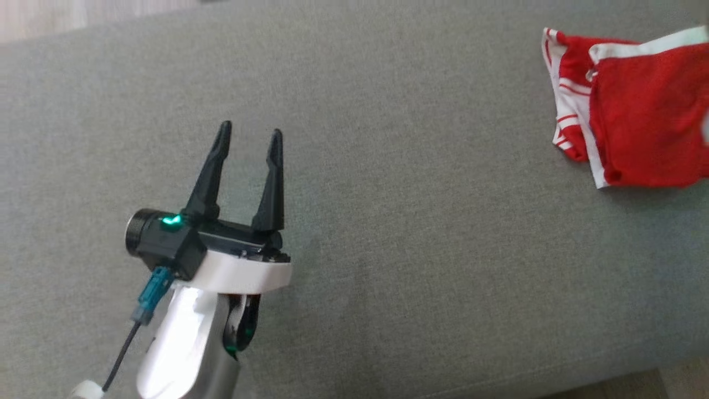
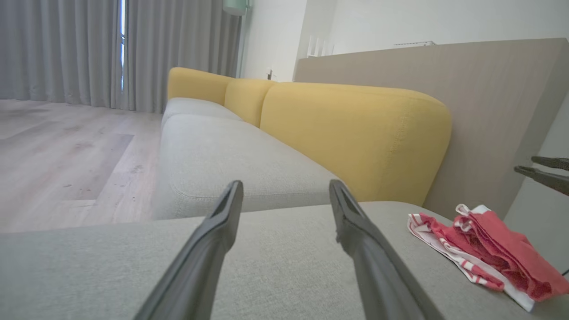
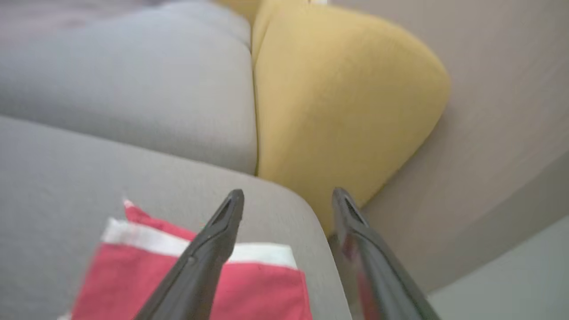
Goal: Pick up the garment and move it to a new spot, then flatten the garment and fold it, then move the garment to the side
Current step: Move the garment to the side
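A folded red garment [image 1: 637, 122] with white trim lies near the far right corner of the grey sofa seat [image 1: 388, 233]. The right end effector [image 3: 288, 193] hovers above it, fingers apart and empty. Judged best, it rises straight up to avoid snagging the folds. The left end effector [image 1: 250, 130], fingers apart, hovers over mid-seat. The right wrist view is blurred, and the head view cuts off the garment's right edge.

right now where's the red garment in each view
head view: garment at the upper right edge, on the grey seat.
left wrist view: garment lower right, right of the left claw.
right wrist view: garment bottom left, partly behind the right claw.
shared landmark: the grey seat under it; both wrist views also show the yellow backrest.
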You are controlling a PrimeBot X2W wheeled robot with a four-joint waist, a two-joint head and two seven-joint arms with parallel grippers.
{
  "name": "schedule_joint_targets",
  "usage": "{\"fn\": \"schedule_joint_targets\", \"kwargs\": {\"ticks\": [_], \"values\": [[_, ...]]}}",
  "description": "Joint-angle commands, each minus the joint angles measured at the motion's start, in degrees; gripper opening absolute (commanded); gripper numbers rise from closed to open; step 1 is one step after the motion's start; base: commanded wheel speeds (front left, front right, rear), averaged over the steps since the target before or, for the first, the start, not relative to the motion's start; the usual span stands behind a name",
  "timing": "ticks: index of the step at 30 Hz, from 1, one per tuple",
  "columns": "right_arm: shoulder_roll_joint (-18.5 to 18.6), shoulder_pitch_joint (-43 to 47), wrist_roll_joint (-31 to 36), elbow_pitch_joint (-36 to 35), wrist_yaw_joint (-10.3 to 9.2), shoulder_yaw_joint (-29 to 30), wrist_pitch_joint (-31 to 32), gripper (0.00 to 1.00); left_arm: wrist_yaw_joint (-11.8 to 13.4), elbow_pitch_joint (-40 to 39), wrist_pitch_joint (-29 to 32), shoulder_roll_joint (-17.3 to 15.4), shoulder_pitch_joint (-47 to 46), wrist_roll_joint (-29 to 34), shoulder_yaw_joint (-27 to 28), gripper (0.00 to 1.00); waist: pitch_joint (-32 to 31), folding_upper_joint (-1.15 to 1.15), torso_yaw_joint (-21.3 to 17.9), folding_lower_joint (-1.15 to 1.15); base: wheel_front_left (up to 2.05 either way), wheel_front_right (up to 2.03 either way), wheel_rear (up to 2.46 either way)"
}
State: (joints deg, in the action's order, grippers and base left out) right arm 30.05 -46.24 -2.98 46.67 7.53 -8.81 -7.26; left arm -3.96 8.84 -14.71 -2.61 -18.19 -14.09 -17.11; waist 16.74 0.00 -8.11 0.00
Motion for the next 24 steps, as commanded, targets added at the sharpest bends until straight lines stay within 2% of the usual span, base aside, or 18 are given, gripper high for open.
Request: {"fn": "schedule_joint_targets", "kwargs": {"ticks": [1,7,11,12,13,18,21,24], "values": [[-1.11,1.33,-1.44,-4.07,-0.04,0.15,-2.06,1.0,0.47,-2.25,-0.29,-0.27,0.22,-0.34,2.36,1.0,-2.06,0.0,0.26,0.0,0.0,0.0,0.0],[-8.52,6.45,-6.72,-14.84,-0.04,2.53,-4.42,1.0,1.28,-3.0,-0.29,-0.27,2.87,-1.04,3.64,1.0,-6.53,0.0,1.13,0.0,0.0,0.0,0.0],[-14.98,11.93,-9.51,-22.55,-0.04,4.71,-4.1,1.0,2.26,-4.5,-0.29,-0.27,5.23,-1.41,5.21,1.0,-9.01,0.0,1.62,0.0,0.0,0.0,0.0],[-16.64,13.53,-9.76,-24.35,-0.04,5.18,-3.93,1.0,2.51,-4.83,-0.29,-0.27,5.86,-1.57,5.47,1.0,-9.48,0.0,1.8,0.0,0.0,0.0,0.0],[-16.64,13.53,-9.76,-24.35,-0.04,5.18,-3.93,1.0,2.51,-4.83,-0.29,-0.27,5.86,-1.57,5.47,1.0,-9.48,0.0,1.8,0.0,0.0,0.0,0.0],[-23.97,22.13,-8.78,-30.78,-0.04,6.26,-3.8,1.0,2.92,-5.42,-0.29,-0.27,8.4,-2.4,6.4,1.0,-10.87,0.0,2.62,0.0,0.0,0.0,0.0],[-26.28,27.42,-8.59,-32.08,-0.04,7.47,-4.93,1.0,2.4,-5.06,-0.29,-0.27,9.59,-3.0,6.62,1.0,-11.29,0.0,3.13,0.0,0.0,0.0,0.0],[-27.06,31.87,-8.54,-32.2,-0.04,8.06,-6.26,1.0,2.06,-4.41,-0.29,-0.27,10.48,-3.42,7.03,1.0,-11.62,0.0,3.61,0.0,0.0,0.0,0.0]]}}
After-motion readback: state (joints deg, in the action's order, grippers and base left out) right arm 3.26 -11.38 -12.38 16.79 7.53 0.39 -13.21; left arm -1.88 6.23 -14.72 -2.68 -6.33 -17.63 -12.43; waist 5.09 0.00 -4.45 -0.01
